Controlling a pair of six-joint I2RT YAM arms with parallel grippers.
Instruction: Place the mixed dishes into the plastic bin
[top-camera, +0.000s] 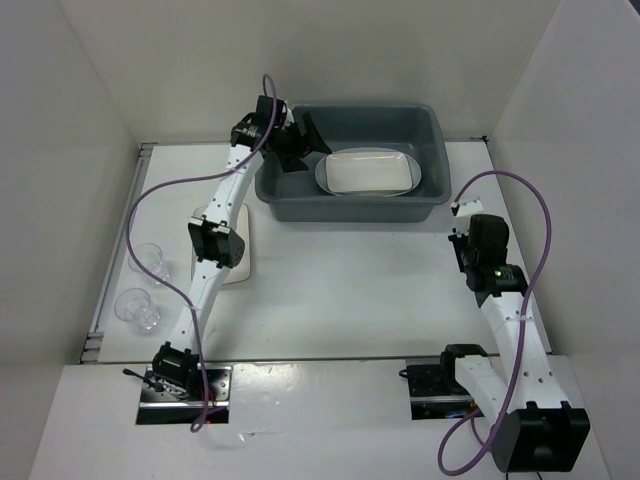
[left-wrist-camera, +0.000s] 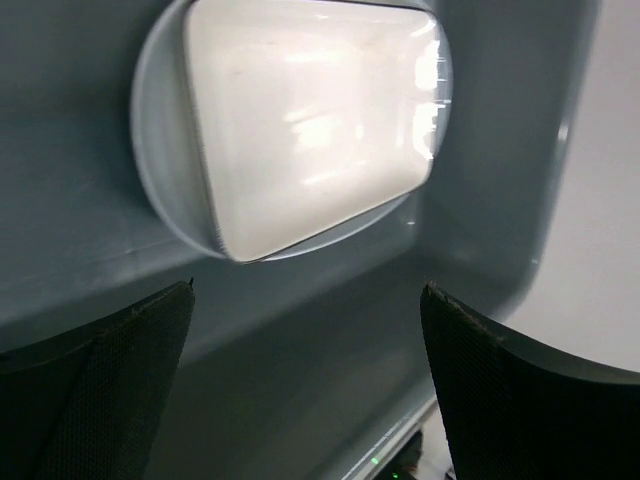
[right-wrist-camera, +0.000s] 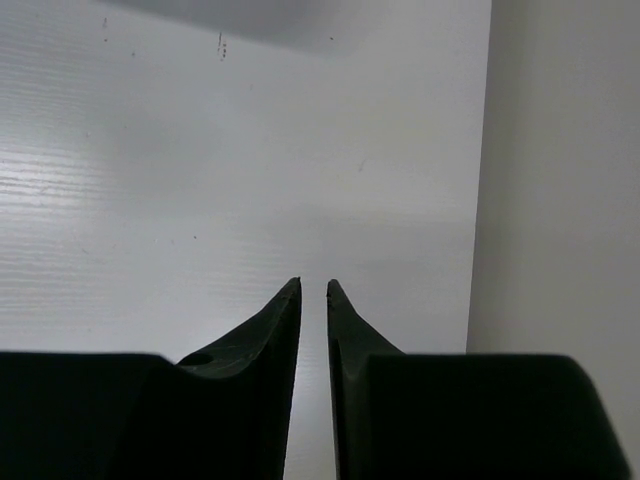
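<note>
right tool (right-wrist-camera: 313, 285) sits clenched on nothing over the white table (right-wrist-camera: 200, 150). i see my left tool (left-wrist-camera: 307, 290) released and empty above the large dark grey plastic bin (top-camera: 432, 135), where a cream rounded-rectangle plate (top-camera: 368, 172) rests on a white oval platter (top-camera: 322, 176). two small clear glass cups (top-camera: 148, 258) stand at the table's left.
</note>
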